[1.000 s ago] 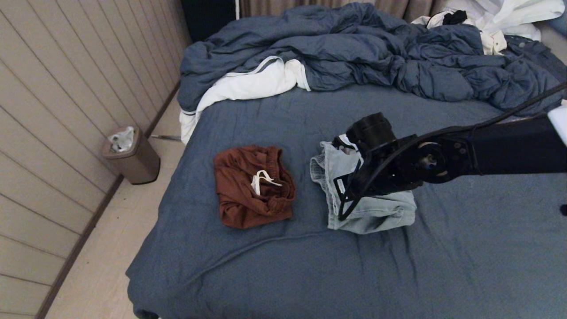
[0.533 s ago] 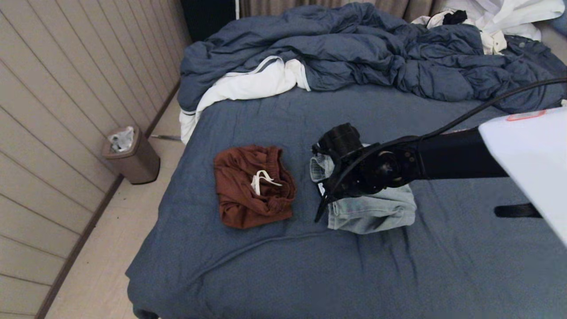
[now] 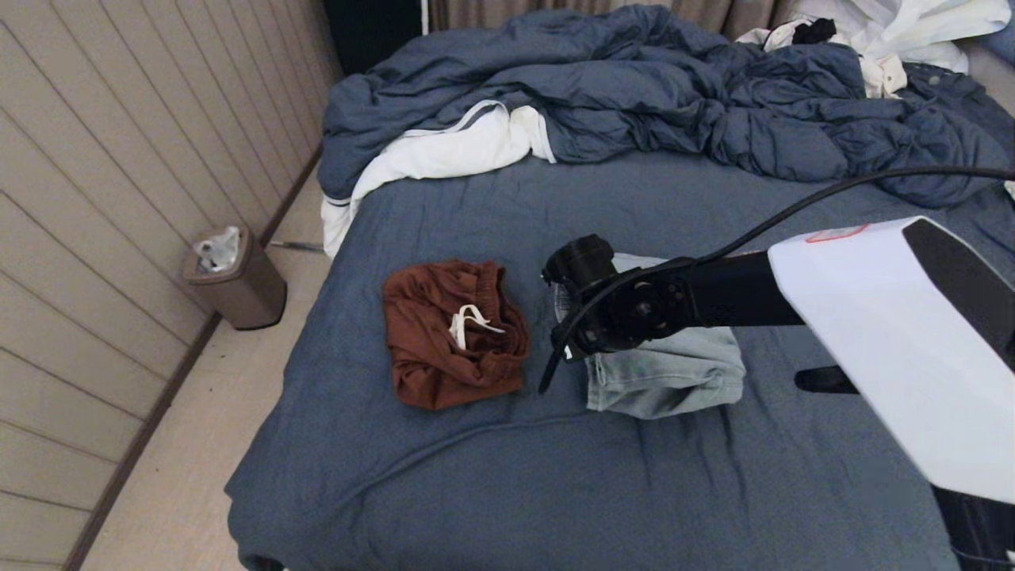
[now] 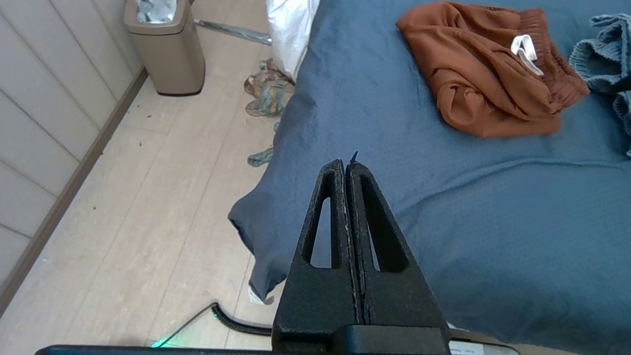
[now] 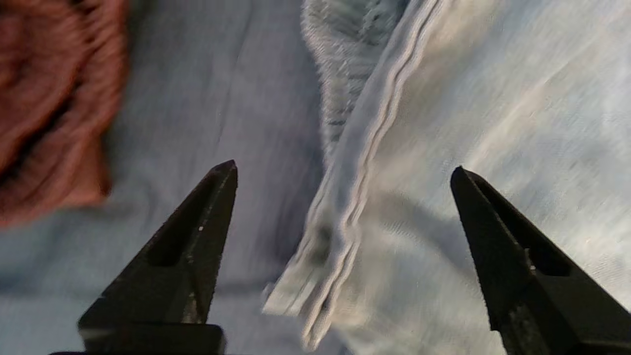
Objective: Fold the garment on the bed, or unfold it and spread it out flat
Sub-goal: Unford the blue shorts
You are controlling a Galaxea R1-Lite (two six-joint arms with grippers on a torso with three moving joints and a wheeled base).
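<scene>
The bed (image 3: 515, 492) with its slate-blue sheet carries two folded pairs of shorts. Rust-brown shorts (image 3: 444, 349) with a white drawstring lie left of pale denim shorts (image 3: 674, 377). My right gripper (image 3: 557, 361) hangs over the denim pair's left edge, pointing down. In the right wrist view it (image 5: 342, 167) is open and holds nothing, straddling the denim shorts' (image 5: 468, 98) stitched hem, with the sheet (image 5: 212, 88) and the brown shorts (image 5: 44, 98) to one side. My left gripper (image 4: 346, 162) is shut and empty near the bed's near-left corner, out of the head view.
A rumpled blue duvet (image 3: 634, 87) and white linens (image 3: 444, 151) fill the far end of the bed. A tan bin (image 3: 238, 277) stands on the floor by the panelled wall. Crumpled cloth (image 4: 268, 91) lies on the floor beside the bed.
My right arm has reached further left across the denim shorts, bringing the gripper from their middle to their left edge. Both pairs of shorts lie as before.
</scene>
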